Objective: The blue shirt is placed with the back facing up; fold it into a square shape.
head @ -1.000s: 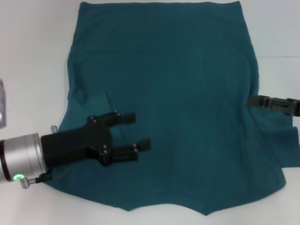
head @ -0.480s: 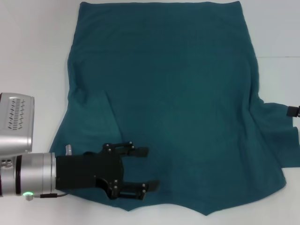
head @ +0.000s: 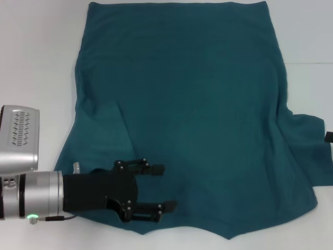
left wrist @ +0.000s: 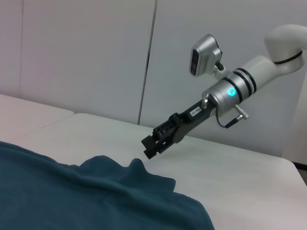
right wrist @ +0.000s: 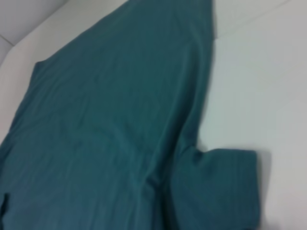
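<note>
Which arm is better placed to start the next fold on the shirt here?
Probably the right. The left gripper hovers open over the blue shirt near its near-left edge. The right gripper is lower, close to the shirt's right sleeve and ready to pinch cloth, barely in the head view.

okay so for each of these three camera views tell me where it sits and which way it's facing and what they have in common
Head view: on the head, looking down at the blue shirt; left gripper, fingers apart, over its near edge.
Left wrist view: on the left wrist, looking low across the table at the right gripper, raised off the cloth.
Right wrist view: on the right wrist, looking down on the shirt and one sleeve; no arm shows.
Shared: all show the shirt.
</note>
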Controlling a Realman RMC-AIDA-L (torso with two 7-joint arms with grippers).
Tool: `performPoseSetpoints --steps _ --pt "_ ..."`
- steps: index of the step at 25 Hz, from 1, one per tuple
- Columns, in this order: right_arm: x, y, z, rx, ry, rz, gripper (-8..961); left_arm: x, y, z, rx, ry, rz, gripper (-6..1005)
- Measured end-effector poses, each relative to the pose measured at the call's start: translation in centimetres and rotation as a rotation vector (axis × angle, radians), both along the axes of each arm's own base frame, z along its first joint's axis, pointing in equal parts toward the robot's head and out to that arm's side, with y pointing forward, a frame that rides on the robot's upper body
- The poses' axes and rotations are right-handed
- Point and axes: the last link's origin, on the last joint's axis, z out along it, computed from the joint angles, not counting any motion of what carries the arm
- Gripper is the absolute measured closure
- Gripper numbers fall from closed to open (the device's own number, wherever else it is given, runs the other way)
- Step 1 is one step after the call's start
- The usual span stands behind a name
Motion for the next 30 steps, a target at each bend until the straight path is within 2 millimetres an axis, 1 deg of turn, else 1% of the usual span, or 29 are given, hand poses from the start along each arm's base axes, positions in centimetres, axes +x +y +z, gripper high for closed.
performPoseSetpoints --steps 4,12,21,27,30 --pt "0.3 -0.2 -0.8 0.001 -0.004 -0.007 129 0.0 0.0 -0.1 -0.002 -0.001 0.001 147" --pt "0.3 0.2 -2.0 0.013 -0.028 0.018 130 0.1 0.0 -0.1 -0.003 -0.001 -0.002 146" --pt "0.1 0.7 -3.0 0.015 -0.030 0.027 131 0.0 0.2 -0.2 0.005 0.006 0.003 147" --pt "-0.1 0.6 -3.5 -0.003 -0.030 0.051 132 0.0 0.3 -0.2 0.011 0.010 0.007 147" --pt "-0.2 0.3 -3.6 -0.019 -0.015 0.060 132 0.0 0.3 -0.2 0.011 0.009 0.008 148"
